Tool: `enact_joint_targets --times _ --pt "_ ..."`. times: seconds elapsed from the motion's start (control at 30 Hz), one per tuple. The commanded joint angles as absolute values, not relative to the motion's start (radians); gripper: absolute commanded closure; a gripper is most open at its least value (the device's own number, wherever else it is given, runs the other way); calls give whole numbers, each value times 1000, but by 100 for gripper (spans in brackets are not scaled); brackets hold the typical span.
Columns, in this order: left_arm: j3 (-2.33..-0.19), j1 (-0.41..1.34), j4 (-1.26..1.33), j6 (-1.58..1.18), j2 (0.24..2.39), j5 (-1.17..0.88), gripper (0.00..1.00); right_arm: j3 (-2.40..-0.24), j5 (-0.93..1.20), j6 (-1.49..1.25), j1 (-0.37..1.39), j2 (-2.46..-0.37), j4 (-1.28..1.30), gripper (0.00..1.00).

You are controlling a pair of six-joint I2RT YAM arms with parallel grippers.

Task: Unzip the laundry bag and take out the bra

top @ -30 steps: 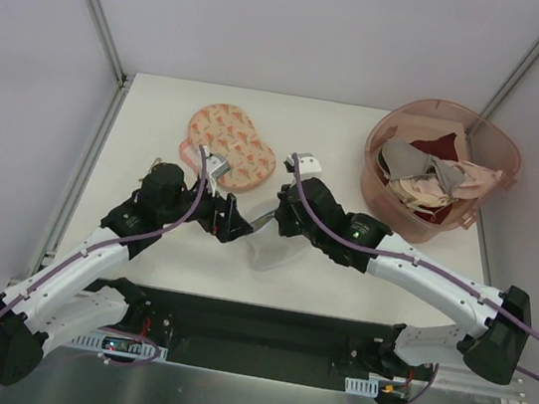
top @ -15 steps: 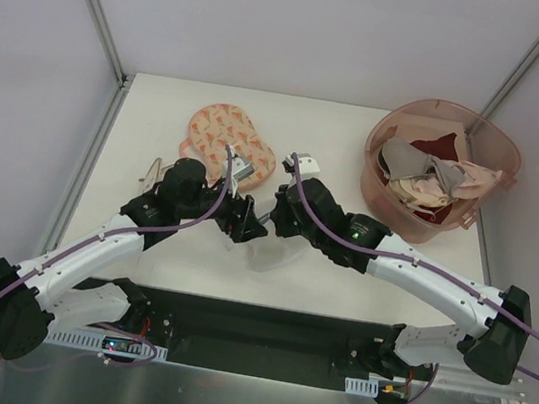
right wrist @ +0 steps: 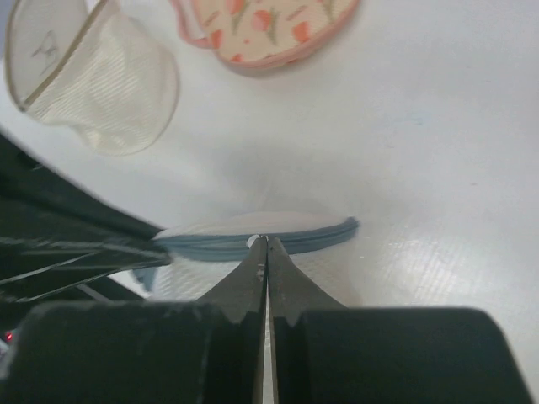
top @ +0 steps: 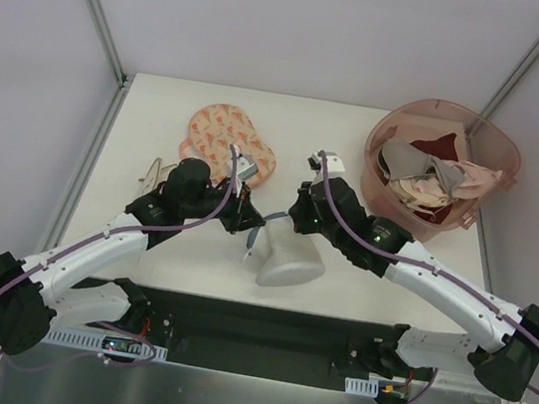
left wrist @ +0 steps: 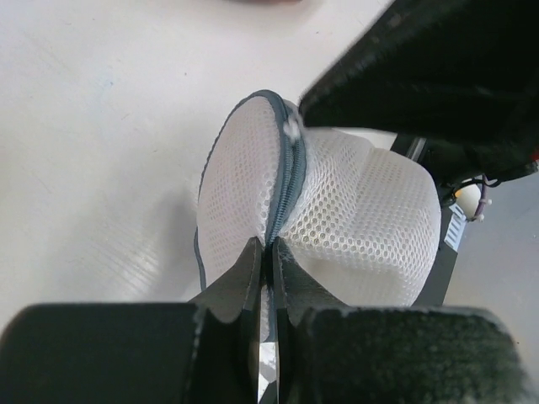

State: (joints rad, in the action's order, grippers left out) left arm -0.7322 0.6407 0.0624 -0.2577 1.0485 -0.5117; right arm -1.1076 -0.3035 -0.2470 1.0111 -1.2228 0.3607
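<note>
Laundry bag (top: 290, 258) is held up over table (top: 162, 107) near front edge, btwn both arms. Left claw (left wrist: 268, 252) and right claw (right wrist: 266, 248) each pinch zipper rim (left wrist: 286, 181), tips pressed together. Rim's long axis runs claw-to-claw, so next pull should go along it. Bra not visible, prob. inside.

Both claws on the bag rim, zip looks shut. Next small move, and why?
Probably hold the left claw steady and draw the right claw along the zipper, away from it. Both claws are pinched shut on the rim of the laundry bag, the zipper looks closed between them, and no bra shows. Whether the right claw has the pull tab itself, I cannot tell.
</note>
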Motion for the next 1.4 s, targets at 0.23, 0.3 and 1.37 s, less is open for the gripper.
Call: enact_joint_targets --times 0.23,0.3,1.37 --pt "-709 643 106 -225 853 -479 100 -965 -273 -252 796 -1166 338 99" --pt "-710 643 106 -224 845 -469 100 -965 -255 -255 795 -1149 331 99" --pt "-635 643 236 -103 762 -670 100 -939 272 87 813 -974 256 4"
